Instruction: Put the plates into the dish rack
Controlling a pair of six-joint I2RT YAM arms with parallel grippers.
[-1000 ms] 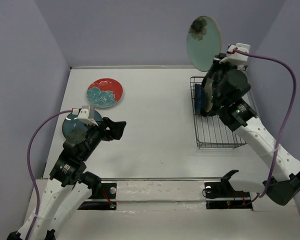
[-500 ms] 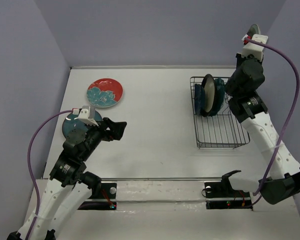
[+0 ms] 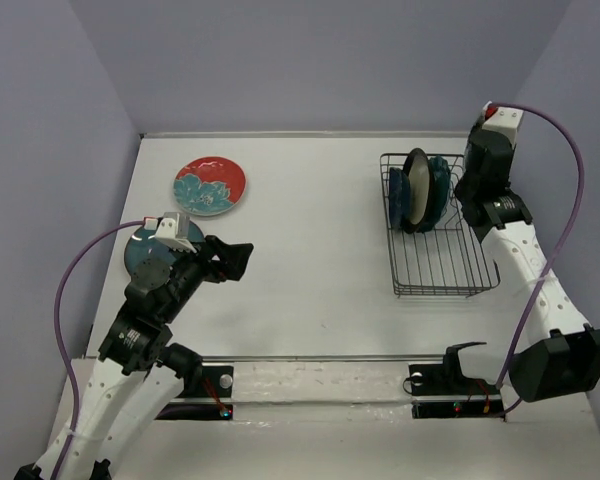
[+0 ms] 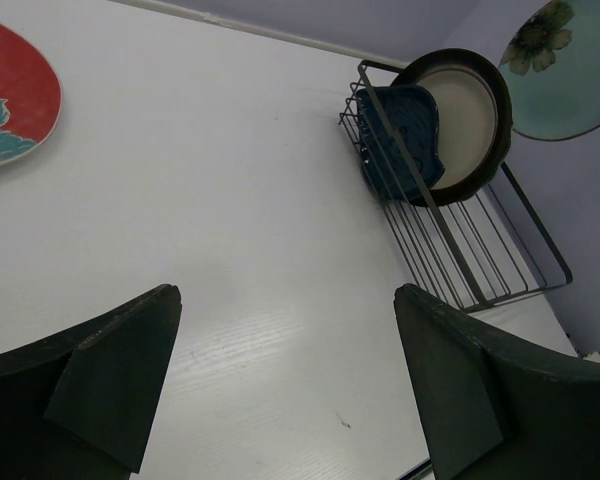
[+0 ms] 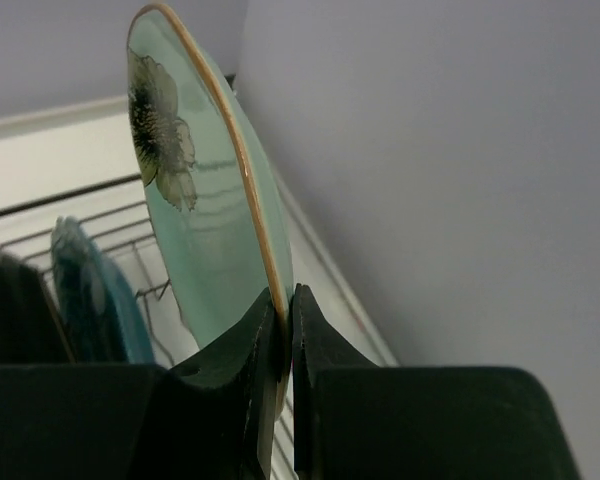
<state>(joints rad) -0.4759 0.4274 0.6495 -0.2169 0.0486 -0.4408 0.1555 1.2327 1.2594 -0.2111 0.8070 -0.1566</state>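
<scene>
Three small ceramic plates (image 3: 417, 188) stand in black wire dish rack (image 3: 440, 272), far right | right tool (image 5: 283, 310) pinches pale mint flowered plate (image 5: 195, 230) | left tool (image 4: 285, 300) released

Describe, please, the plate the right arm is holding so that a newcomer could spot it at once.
Find the black wire dish rack at the right of the table; above it the right gripper pinches a plate by its rim. Unlike the plates in the rack, it is pale mint with a dark flower.

Dark flower on mint plate (image 5: 212, 235), teal on red plate (image 3: 211, 186).
</scene>
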